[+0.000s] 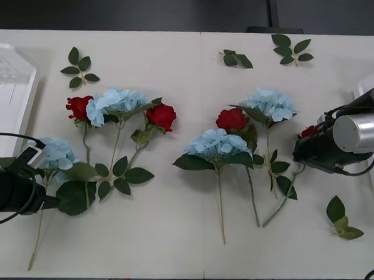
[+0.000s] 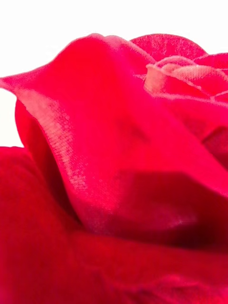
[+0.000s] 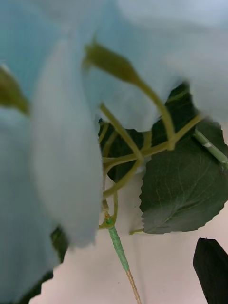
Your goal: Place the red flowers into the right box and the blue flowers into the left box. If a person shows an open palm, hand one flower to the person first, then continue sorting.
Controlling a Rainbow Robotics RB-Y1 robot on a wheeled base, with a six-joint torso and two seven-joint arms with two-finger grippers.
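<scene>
Several red flowers and blue flowers lie across the table. In the front view my left gripper (image 1: 36, 159) is at the leftmost blue flower (image 1: 56, 153), which lies on the table. The left wrist view shows its pale petals (image 3: 61, 142) and stem (image 3: 118, 247) very close, with one black finger (image 3: 211, 268) at the corner, so the gripper is open. My right gripper (image 1: 303, 146) is against a red rose (image 1: 308, 131) near the right box (image 1: 371, 80); its petals (image 2: 114, 166) fill the right wrist view. The left box (image 1: 10, 99) sits at the far left.
Other red roses (image 1: 79, 107) (image 1: 161, 117) (image 1: 232, 120) and blue clusters (image 1: 117, 103) (image 1: 217, 143) (image 1: 270, 103) lie mid-table with crossing stems. Loose leaf sprigs (image 1: 80, 67) (image 1: 236, 58) (image 1: 291, 49) (image 1: 341, 220) are scattered about.
</scene>
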